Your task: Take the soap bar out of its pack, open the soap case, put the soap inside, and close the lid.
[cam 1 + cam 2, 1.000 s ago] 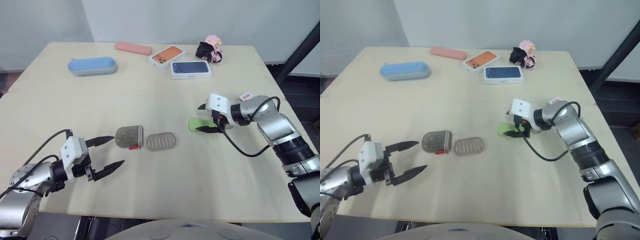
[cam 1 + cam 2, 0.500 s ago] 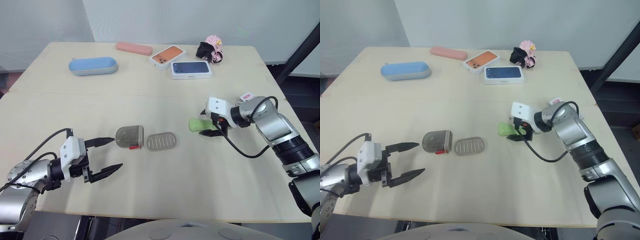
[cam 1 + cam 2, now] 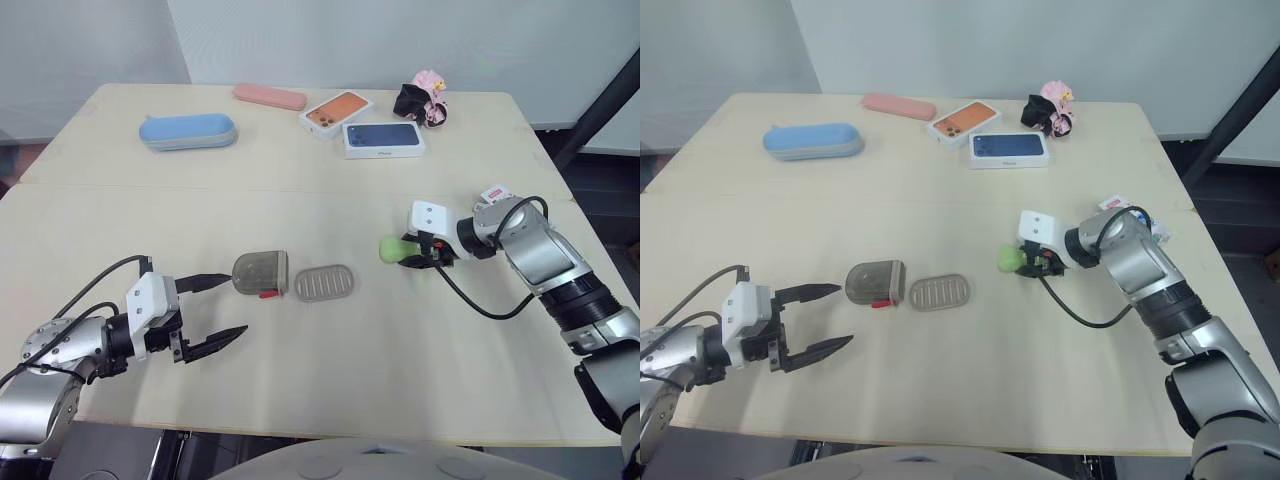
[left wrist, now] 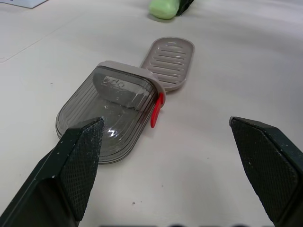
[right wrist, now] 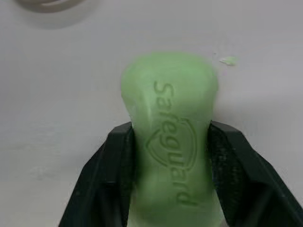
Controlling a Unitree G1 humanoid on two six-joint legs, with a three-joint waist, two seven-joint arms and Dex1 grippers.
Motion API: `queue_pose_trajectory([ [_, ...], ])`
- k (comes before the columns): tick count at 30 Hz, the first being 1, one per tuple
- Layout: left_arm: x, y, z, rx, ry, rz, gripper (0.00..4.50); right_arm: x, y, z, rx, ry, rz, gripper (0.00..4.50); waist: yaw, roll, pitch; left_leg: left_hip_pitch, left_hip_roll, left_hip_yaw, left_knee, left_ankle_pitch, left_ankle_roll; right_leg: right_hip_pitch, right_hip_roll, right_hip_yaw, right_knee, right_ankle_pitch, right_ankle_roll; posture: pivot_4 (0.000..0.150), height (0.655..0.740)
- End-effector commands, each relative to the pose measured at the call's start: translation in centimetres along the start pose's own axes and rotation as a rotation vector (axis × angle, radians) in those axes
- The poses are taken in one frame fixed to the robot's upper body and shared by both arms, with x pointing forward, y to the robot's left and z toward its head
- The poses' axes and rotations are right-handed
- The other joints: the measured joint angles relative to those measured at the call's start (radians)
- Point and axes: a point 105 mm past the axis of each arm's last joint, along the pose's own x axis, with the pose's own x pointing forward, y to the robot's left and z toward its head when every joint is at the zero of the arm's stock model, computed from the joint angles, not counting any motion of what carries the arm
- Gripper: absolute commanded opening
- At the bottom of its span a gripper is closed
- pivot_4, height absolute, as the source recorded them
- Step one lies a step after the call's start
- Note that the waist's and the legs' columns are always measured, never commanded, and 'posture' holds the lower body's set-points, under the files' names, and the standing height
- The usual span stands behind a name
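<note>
In the last second my right gripper [image 5: 170,132] has drawn its two black fingers in from either side of the green soap bar [image 3: 391,247]. It now pinches the bar across its waist, at the right side of the table [image 3: 330,390], well apart from the soap case. "Safeguard" is pressed into the bar's upper face, with a shield outline behind the letters. My left gripper [image 3: 236,303] has barely shifted. Its fingers are spread wide, near the case's smoky clear lid [image 4: 111,106] but not touching it. The lid lies flat with a red clasp [image 4: 156,109] at its edge, and a small gap separates it from the ribbed grey tray [image 4: 168,61] lying open beside it. The lid carries raised lettering, perhaps "udo", too faint for me to be sure.
</note>
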Motion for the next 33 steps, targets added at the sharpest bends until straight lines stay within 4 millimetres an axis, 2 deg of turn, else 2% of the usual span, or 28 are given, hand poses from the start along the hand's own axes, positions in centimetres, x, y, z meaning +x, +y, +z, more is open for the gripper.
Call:
queue_pose_trajectory([
  [1,0.0,0.2,0.5,0.024,-0.010,0.008,4.50,-1.0,-0.5,2.1,-0.067,-0.061,-0.003,1.76,0.000,0.000,0.000,0.000,0.000,0.000,0.000,0.000,0.000,0.000,0.000,0.000,0.000,0.000,0.000,0.150,0.7400],
  [4,-0.2,0.5,0.4,0.025,-0.002,0.016,4.50,-1.5,0.0,4.1,-0.155,-0.107,0.042,1.76,-0.001,0.000,0.000,0.000,0.000,0.000,0.000,0.000,0.000,-0.001,0.000,0.000,0.000,0.000,0.000,0.150,0.7400],
  [7,-0.3,0.8,0.4,0.025,0.003,0.020,4.50,-1.6,1.5,8.0,-0.231,-0.196,0.111,1.76,-0.003,0.000,0.000,0.000,0.000,0.001,0.000,0.000,0.000,-0.001,0.000,0.001,0.001,0.000,0.000,0.150,0.7400],
  [8,-0.3,0.9,0.4,0.026,0.004,0.020,4.50,-1.6,1.8,8.7,-0.238,-0.211,0.125,1.76,-0.007,0.000,0.000,0.000,0.000,0.001,0.000,0.000,0.000,-0.002,0.000,0.001,0.002,0.000,0.000,0.150,0.7400],
  [10,-0.3,1.1,0.4,0.027,0.004,0.025,4.50,-1.0,2.8,9.9,-0.233,-0.224,0.150,1.76,-0.005,0.000,0.000,0.000,0.002,0.001,0.000,0.000,0.000,-0.002,0.002,0.002,0.002,0.000,0.000,0.150,0.7400],
  [12,-0.2,1.5,0.4,0.033,0.000,0.034,4.50,0.7,4.4,10.8,-0.228,-0.225,0.185,1.76,-0.002,-0.002,-0.001,0.000,0.002,0.001,0.000,0.000,0.000,-0.002,0.002,0.001,0.003,0.000,0.000,0.150,0.7400],
  [17,0.1,1.9,0.7,0.047,-0.008,0.036,4.50,2.9,6.8,11.1,-0.255,-0.189,0.251,1.76,0.005,-0.003,-0.002,-0.001,0.001,0.001,0.000,0.000,0.000,-0.003,0.001,0.001,0.002,0.000,0.000,0.150,0.7400],
  [23,0.1,2.3,0.8,0.051,-0.005,0.034,4.50,4.7,6.8,11.7,-0.281,-0.171,0.251,1.76,-0.004,-0.003,-0.002,0.000,0.001,0.001,0.000,0.001,-0.002,-0.003,0.001,0.001,0.003,0.000,0.000,0.150,0.7400],
  [33,0.2,2.1,0.8,0.050,-0.004,0.034,4.50,6.1,7.5,11.8,-0.305,-0.164,0.277,1.76,-0.006,-0.003,-0.002,0.000,0.001,0.001,0.000,0.001,-0.002,-0.003,0.001,0.001,0.003,0.000,0.000,0.150,0.7400],
])
